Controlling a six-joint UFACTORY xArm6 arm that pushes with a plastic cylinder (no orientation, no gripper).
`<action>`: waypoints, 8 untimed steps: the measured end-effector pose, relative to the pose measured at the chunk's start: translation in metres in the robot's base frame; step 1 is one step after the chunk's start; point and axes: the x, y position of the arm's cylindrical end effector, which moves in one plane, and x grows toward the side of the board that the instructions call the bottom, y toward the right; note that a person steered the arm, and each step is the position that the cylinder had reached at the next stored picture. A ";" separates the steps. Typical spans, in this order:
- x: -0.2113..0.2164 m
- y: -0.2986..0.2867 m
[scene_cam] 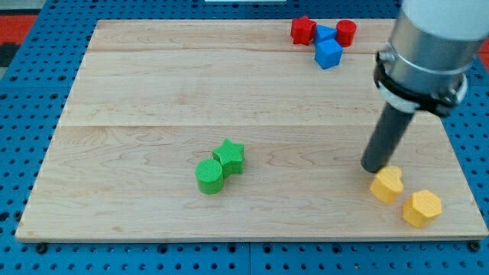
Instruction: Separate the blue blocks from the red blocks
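A red star block (302,30) and a red cylinder (346,32) sit near the view's top right. Between them lies a small blue block (325,33), with a blue cube (328,53) just below it. All of them touch or nearly touch in one cluster. My tip (374,167) rests on the board at the view's right, far below that cluster, just above and left of a yellow heart block (387,184).
A yellow hexagon block (422,208) lies near the board's bottom right corner. A green star (230,156) and a green cylinder (209,175) touch each other at the lower middle. The wooden board (153,92) lies on a blue pegboard.
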 end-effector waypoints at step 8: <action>-0.339 0.029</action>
